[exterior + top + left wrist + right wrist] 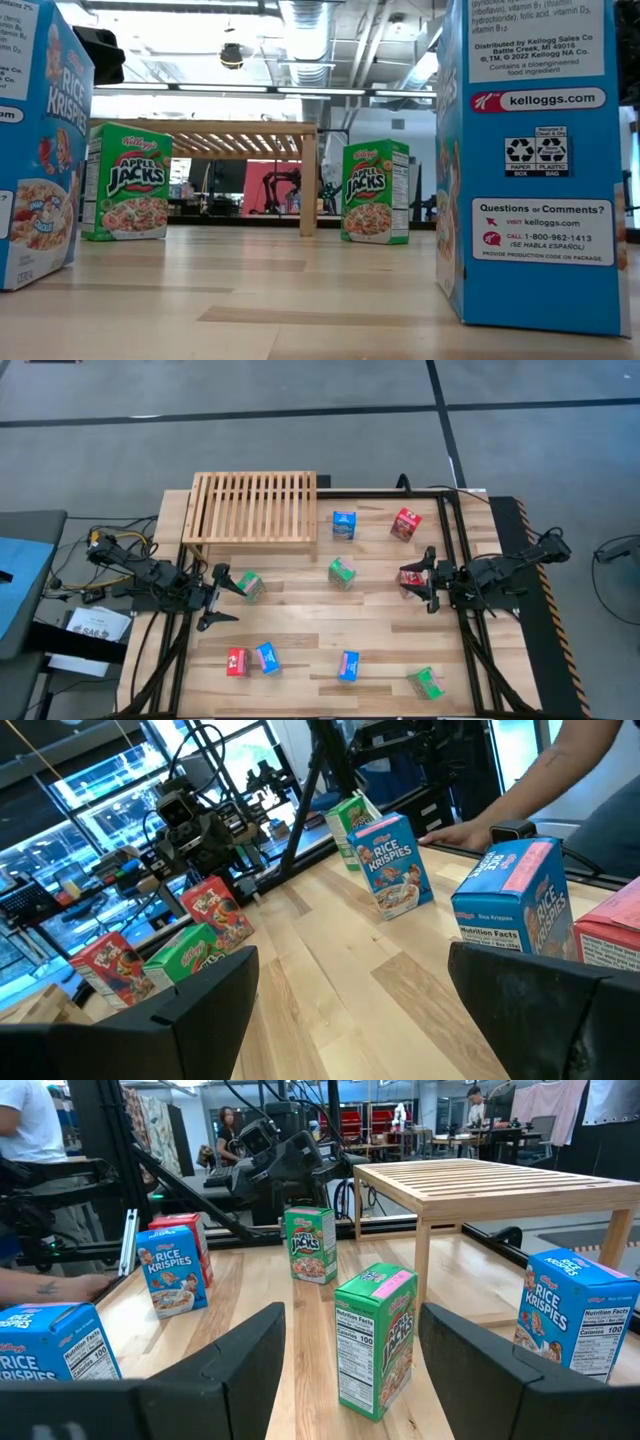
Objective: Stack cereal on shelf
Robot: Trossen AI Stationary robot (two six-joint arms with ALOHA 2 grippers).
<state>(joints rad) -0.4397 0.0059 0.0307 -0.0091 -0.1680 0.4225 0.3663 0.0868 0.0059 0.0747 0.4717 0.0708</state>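
Note:
The cereal boxes stand scattered on the plank table: blue and red beside the shelf, green in the middle, and red, blue, blue and green along the near side. The slatted wooden shelf stands on its legs at the far left. My left gripper hovers open at the left edge, next to a green box. My right gripper hovers open at the right edge, with a red box on the table just by its fingers. Nothing sits between either pair of fingers.
A person's hand rests at the table's near edge, and their forearm shows there too. Black frame rails run along the table's sides. Open tabletop lies between the two grippers. Cables and papers sit off the left edge.

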